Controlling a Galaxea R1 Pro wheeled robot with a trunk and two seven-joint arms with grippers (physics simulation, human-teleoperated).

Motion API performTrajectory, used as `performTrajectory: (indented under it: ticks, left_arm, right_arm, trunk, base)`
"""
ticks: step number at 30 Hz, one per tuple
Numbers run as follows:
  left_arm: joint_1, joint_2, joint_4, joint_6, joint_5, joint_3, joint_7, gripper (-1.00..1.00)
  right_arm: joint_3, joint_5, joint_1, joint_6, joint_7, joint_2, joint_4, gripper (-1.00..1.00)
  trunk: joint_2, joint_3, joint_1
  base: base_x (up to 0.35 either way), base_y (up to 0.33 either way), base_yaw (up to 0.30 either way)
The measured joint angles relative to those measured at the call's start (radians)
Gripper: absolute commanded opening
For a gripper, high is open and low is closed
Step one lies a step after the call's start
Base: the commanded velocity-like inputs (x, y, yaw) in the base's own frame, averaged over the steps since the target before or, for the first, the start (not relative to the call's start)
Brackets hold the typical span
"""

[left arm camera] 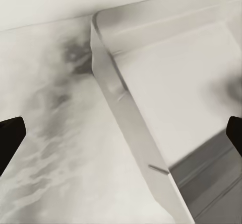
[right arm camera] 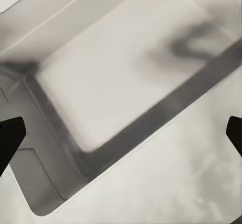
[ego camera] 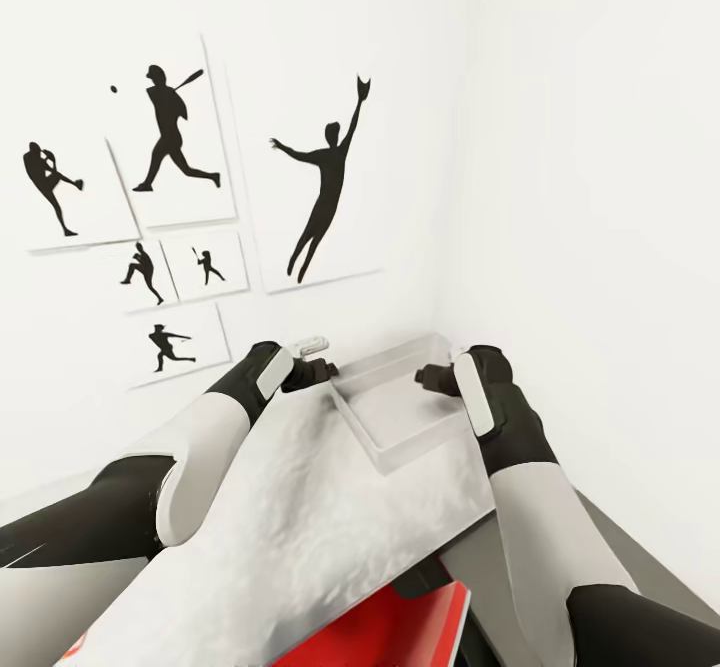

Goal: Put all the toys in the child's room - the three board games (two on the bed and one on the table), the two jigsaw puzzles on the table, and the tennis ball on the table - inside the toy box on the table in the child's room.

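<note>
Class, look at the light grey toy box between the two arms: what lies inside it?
The toy box shows a bare pale floor in both wrist views; no toys visible. A large white mottled tabletop lies under it, leaving its near edge in plain view.

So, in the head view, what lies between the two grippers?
The far end of the light grey shallow toy box lies between the left gripper and right gripper; its inside looks bare there.

A white wall (ego camera: 560, 147) is seen behind; six white posters with black baseball-player silhouettes are mounted on it; the largest poster (ego camera: 318, 182), a reaching catcher, is flanked leftward by a batter poster (ego camera: 172, 132) and a pitcher poster (ego camera: 60, 192); three small posters (ego camera: 175, 302) are hung beneath these.
</note>
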Motion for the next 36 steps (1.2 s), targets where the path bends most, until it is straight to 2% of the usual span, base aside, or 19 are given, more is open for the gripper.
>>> performTrajectory:
  ticks: [12, 36]
  left_arm:
    - [0.000, 0.000, 0.001, -0.001, 0.000, 0.000, -0.008, 1.00]
    - [0.000, 0.000, 0.001, -0.001, 0.001, 0.000, -0.009, 1.00]
  right_arm:
    - [-0.001, 0.000, 0.001, 0.000, 0.000, 0.000, -0.002, 1.00]
    - [0.001, 0.000, 0.002, 0.000, 0.000, 0.000, -0.001, 1.00]
  trunk:
    - [0.000, -0.016, 0.000]
    - [0.000, -0.026, 0.000]
  base:
    - [0.000, 0.000, -0.100]
    - [0.000, 0.000, -0.006]
